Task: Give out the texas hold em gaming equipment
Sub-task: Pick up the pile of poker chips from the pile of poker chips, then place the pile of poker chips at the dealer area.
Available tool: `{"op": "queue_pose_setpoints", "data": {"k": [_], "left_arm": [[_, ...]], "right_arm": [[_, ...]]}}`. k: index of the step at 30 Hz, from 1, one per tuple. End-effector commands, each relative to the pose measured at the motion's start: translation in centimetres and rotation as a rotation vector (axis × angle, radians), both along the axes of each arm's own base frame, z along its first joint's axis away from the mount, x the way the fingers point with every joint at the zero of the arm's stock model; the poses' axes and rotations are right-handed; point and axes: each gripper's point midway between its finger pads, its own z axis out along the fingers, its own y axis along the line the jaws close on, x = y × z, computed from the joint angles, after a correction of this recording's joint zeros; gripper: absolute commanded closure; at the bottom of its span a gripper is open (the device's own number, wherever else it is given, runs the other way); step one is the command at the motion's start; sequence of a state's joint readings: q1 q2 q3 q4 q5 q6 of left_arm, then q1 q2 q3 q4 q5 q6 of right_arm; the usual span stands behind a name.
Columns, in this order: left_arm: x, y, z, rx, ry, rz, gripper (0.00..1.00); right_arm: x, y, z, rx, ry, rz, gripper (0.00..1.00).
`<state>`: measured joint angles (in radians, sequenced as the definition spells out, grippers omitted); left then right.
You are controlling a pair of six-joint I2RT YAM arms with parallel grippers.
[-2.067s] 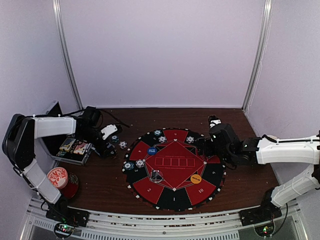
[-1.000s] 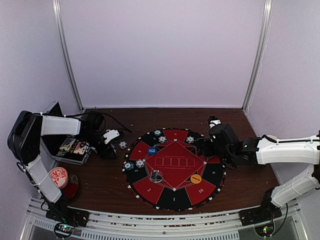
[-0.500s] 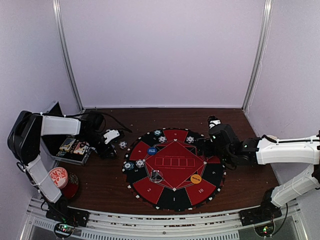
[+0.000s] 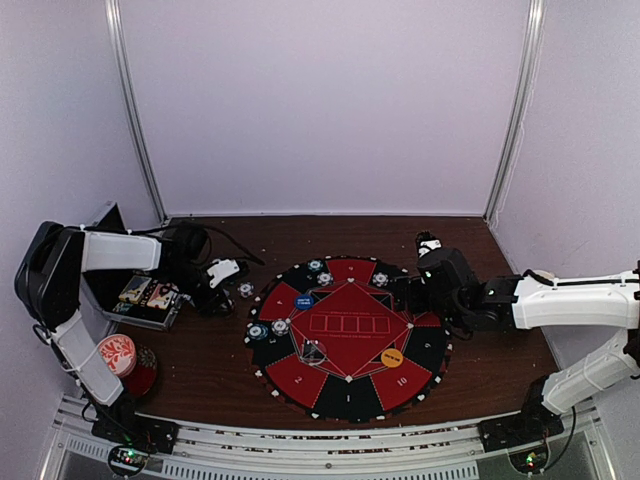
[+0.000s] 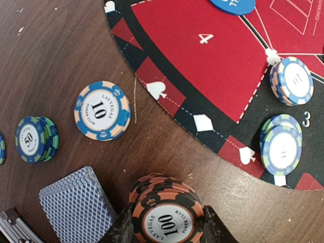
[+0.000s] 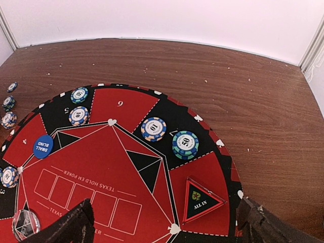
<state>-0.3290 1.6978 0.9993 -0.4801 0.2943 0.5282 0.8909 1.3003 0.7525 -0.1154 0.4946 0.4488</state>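
- Holding a stack of orange-and-black chips (image 5: 164, 205) marked 100, the left gripper (image 5: 167, 230) has one finger pressed on each side of the stack.
- This stack is over bare table (image 5: 61, 45) wood. The card deck (image 5: 76, 205) is just beside the left finger, and the rim of the mat (image 5: 202, 66) is near on the other side. I cannot tell if the stack touches the wood.
- More open wood lies beyond, with only a single 10 chip (image 5: 103, 110) lying flat, a small stack of 50 chips (image 5: 35, 139) near it and another chip cut by the frame edge.
- The 100 stack lies level, face up, its number reading at a slant. It is round, so it has no long axis.
- The deck lies back up. Its lower part is cut by the frame edge, so its long axis is not clear.
- The right gripper (image 6: 164, 215) hangs over the right part of the mat with its jaws spread wide and nothing between them. Beyond the mat rim there is bare wood up to the back wall.
- Only the right wrist view shows the words SMALL BLIND on the blue button (image 6: 43, 146), and the ALL IN triangle (image 6: 201, 200) near the right rim.
- Only the top view shows the orange button (image 4: 392, 356) on the mat, and more than a corner of the open case (image 4: 140, 297) beside the left gripper. There the chips are too small to read.
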Motion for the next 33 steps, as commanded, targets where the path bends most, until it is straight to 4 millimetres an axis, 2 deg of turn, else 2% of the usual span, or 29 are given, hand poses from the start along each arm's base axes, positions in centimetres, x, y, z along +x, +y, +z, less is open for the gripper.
{"op": "queue_pose_setpoints", "data": {"k": [1,7,11,14,16,23,25,29,33], "left_arm": [[1.0,-0.3,2.8,-0.026,-0.093,0.010,0.80],[1.1,-0.2,4.4,-0.037,-0.146,0.016,0.81],[0.0,-1.0,5.1,-0.069,-0.154,-0.048,0.83],[-1.6,-2.1,5.3,-0.077,-0.162,-0.122,0.83],[-3.2,-3.7,5.3,-0.071,-0.172,-0.195,0.83],[-10.6,-8.6,4.3,-0.064,-0.183,-0.496,0.83],[-12.1,-9.5,4.0,-0.070,-0.171,-0.547,0.83],[-12.6,-10.7,3.6,-0.076,-0.160,-0.566,0.83],[-12.9,-11.7,2.3,-0.062,-0.131,-0.584,0.83]], "right_arm": [[0.0,-0.1,-0.1,-0.016,-0.005,-0.007,0.00],[0.1,-0.1,-0.1,-0.017,-0.006,-0.009,0.00],[0.1,-0.1,-0.1,-0.019,-0.006,-0.011,0.00],[0.1,0.0,-0.2,-0.021,-0.005,-0.011,0.00],[0.1,0.0,-0.4,-0.024,-0.003,-0.011,0.00],[0.2,0.1,-0.5,-0.027,0.000,-0.009,0.00],[0.2,0.1,-0.5,-0.027,0.001,-0.008,0.00],[0.1,0.2,-0.4,-0.024,-0.001,-0.005,0.00],[0.1,0.1,-0.4,-0.025,0.000,-0.005,0.00]]}}
